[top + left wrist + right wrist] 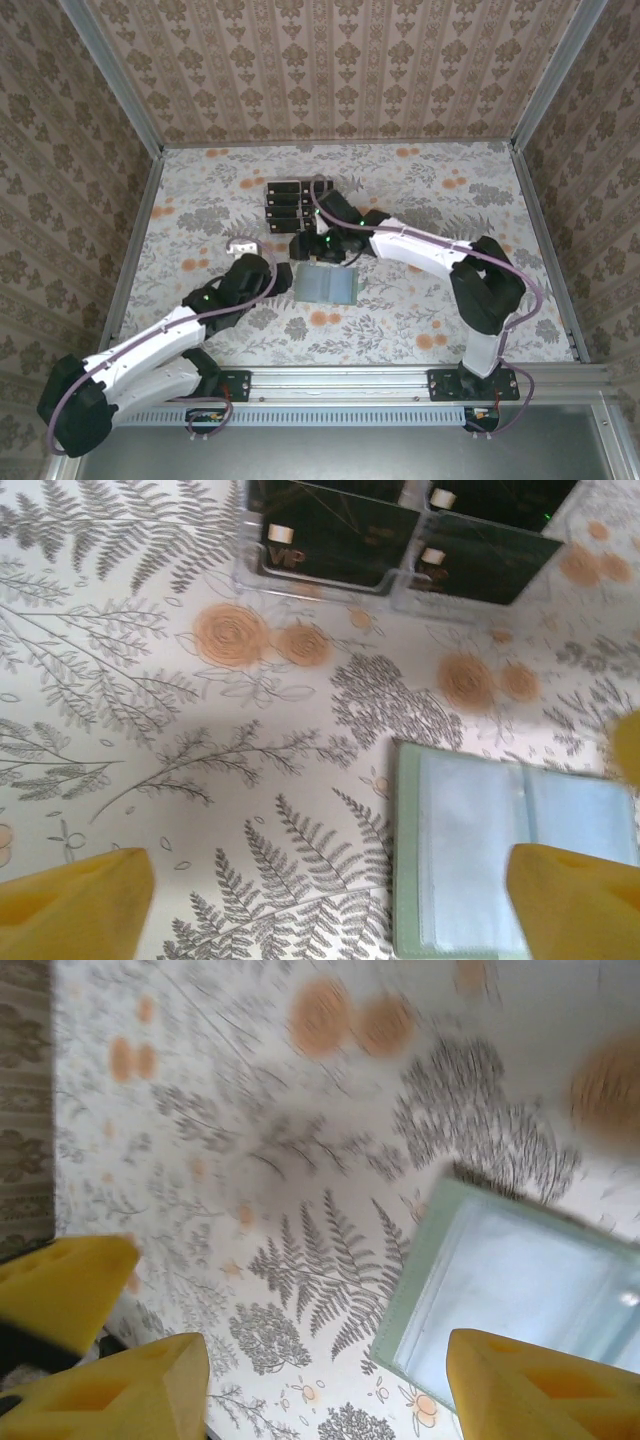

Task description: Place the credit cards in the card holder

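Top external — card holder (325, 285) on floral tablecloth (420, 320), wallpapered walls (330, 70) around.

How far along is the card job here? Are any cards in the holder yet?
Done: the card holder lies open on the table, and the clear pockets in view look empty. In hand: nothing. The left gripper and right gripper both hover open and empty near it. Left: practically everything. The cards sit in their clear rack, and none has been picked up or slotted in.
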